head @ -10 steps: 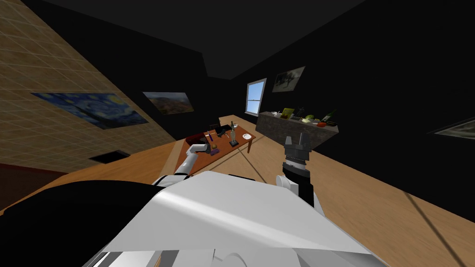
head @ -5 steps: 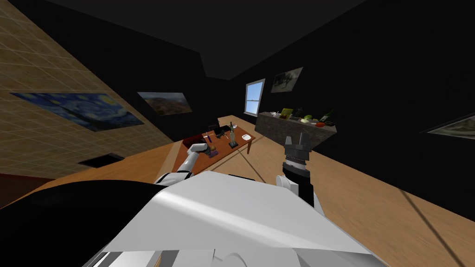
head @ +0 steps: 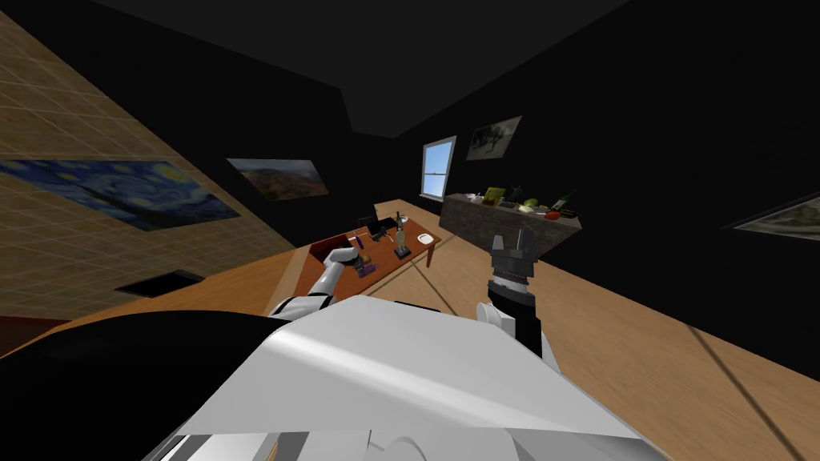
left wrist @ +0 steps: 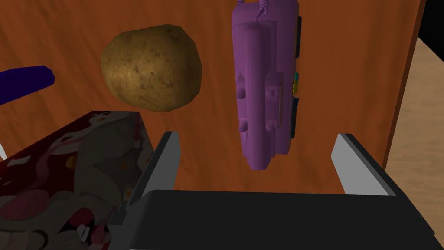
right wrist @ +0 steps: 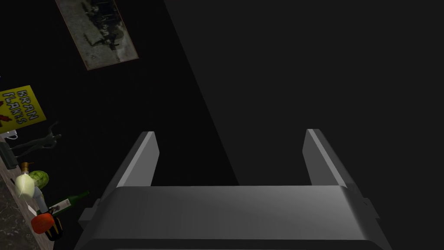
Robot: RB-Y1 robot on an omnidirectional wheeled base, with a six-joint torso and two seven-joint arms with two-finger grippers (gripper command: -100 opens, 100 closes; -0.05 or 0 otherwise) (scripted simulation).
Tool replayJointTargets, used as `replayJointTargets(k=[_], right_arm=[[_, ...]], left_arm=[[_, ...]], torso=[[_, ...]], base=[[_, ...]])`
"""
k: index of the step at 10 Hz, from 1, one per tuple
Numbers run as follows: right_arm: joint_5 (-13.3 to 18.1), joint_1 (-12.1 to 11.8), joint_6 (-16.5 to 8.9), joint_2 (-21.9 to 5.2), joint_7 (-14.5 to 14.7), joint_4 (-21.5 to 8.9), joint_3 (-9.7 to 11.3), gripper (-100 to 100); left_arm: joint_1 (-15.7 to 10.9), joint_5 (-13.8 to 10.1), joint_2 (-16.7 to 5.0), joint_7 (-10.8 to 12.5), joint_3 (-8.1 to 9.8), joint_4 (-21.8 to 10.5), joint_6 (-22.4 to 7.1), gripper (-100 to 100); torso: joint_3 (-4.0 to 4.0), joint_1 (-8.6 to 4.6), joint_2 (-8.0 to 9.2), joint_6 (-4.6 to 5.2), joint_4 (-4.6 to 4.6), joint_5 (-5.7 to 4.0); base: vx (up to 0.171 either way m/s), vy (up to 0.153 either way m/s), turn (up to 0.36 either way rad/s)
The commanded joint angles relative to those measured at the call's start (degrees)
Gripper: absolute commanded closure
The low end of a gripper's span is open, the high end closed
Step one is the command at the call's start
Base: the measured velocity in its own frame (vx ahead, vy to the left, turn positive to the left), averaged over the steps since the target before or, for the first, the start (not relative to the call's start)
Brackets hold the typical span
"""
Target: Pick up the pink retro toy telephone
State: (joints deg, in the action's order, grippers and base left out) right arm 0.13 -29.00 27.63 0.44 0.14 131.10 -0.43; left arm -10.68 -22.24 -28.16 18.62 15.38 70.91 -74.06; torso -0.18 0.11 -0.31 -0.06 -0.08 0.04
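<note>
The toy telephone (left wrist: 263, 91) is purple-pink and lies flat on a reddish-brown table (left wrist: 347, 65), close to the table's edge. My left gripper (left wrist: 256, 139) hovers open just above it, and the phone's near end lies between the two fingers (left wrist: 167, 149) without touching them. In the head view the left gripper (head: 344, 257) sits over the table's near end, beside the phone (head: 367, 270). Over the floor to the right, my right gripper (head: 511, 241) is raised and open, with nothing between its fingers (right wrist: 143, 156).
A brown potato (left wrist: 151, 67) lies beside the phone, and a dark red patterned box (left wrist: 73, 173) stands by the left finger. A dark blue object (left wrist: 24, 82) lies farther off. Bottles and a white dish (head: 425, 238) stand farther along the table. A stone counter (head: 512, 222) holds groceries.
The whole head view has slid: the wall paintings drifted left, so my body has turned a little. My right arm holds the same pose, the left has shifted a little, and both grippers stay open.
</note>
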Motion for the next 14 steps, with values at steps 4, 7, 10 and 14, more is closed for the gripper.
replayJointTargets(k=[4,7,10,14], right_arm=[[0.0,0.0,0.0,-0.01,0.0,0.0,0.0,0],[0.0,0.0,0.0,0.0,0.0,0.0,0.0,0],[0.0,0.01,0.0,0.0,0.0,0.0,0.0,0],[0.0,0.01,0.0,0.01,0.0,0.0,0.0,0]], left_arm=[[-0.09,-0.16,1.25,0.95,0.74,-3.37,-5.98,-100],[0.36,-0.22,1.52,0.91,0.74,-3.7,-6.46,0],[0.63,0.51,2.75,0.28,0.33,-6.5,-2.79,-100],[0.65,0.58,2.91,0.21,0.27,-6.86,-2.39,100]], torso=[[-0.09,0.2,-0.16,0.01,-0.04,0.05],[0.07,0.03,0.12,0.0,0.03,0.01],[0.12,-0.06,0.2,0.0,0.04,-0.01],[0.15,-0.09,0.26,0.01,0.07,-0.02]], base=[[0.097,0.059,-0.042],[0.032,0.033,-0.009],[0.02,0.012,0.005],[0.006,0.005,0.001]])
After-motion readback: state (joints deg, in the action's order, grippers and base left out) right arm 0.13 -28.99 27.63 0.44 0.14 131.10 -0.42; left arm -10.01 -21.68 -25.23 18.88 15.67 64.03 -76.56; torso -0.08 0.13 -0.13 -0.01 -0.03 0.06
